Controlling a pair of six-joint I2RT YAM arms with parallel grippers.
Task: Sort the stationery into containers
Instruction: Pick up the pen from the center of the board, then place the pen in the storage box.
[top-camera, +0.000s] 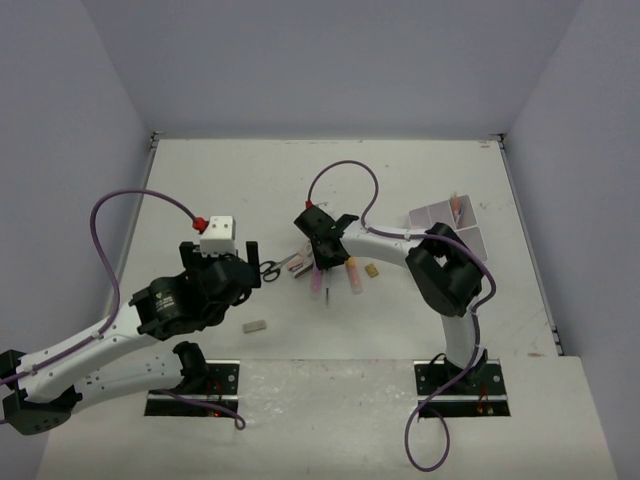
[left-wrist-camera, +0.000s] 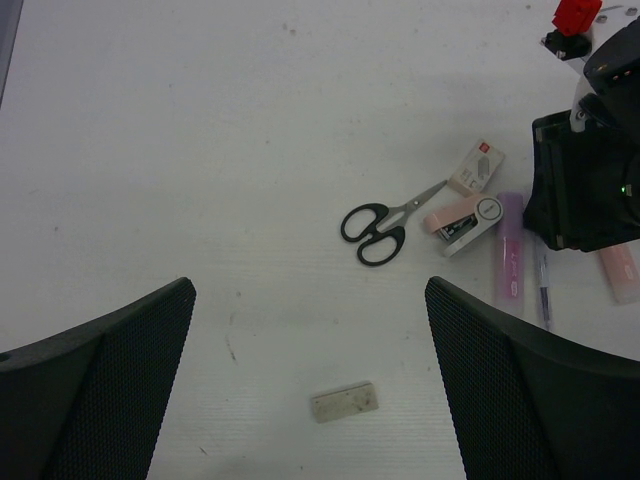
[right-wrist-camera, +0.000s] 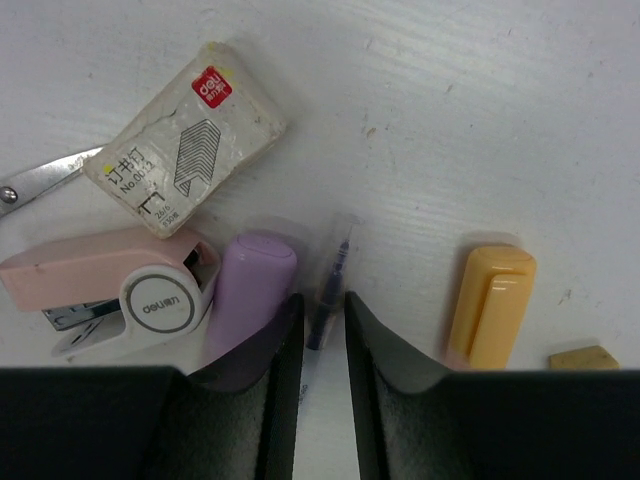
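Observation:
In the right wrist view my right gripper (right-wrist-camera: 324, 308) is closing on a thin clear pen (right-wrist-camera: 338, 262) lying on the table, one finger on each side of it. A purple marker (right-wrist-camera: 250, 290) lies just left of the fingers and an orange marker (right-wrist-camera: 492, 305) to the right, with a tan eraser (right-wrist-camera: 582, 357) beyond it. My left gripper (left-wrist-camera: 310, 300) hangs wide open with nothing in it, above a grey eraser (left-wrist-camera: 343, 401). Black-handled scissors (left-wrist-camera: 375, 230) lie further ahead. The white divided tray (top-camera: 450, 228) sits at the right and holds an orange-tipped item.
A pink stapler (right-wrist-camera: 110, 285) and a small staple box (right-wrist-camera: 185, 135) lie left of the purple marker, touching the scissors' blades. The right arm (top-camera: 440, 275) bends between the tray and the cluster. Purple cables loop over both arms.

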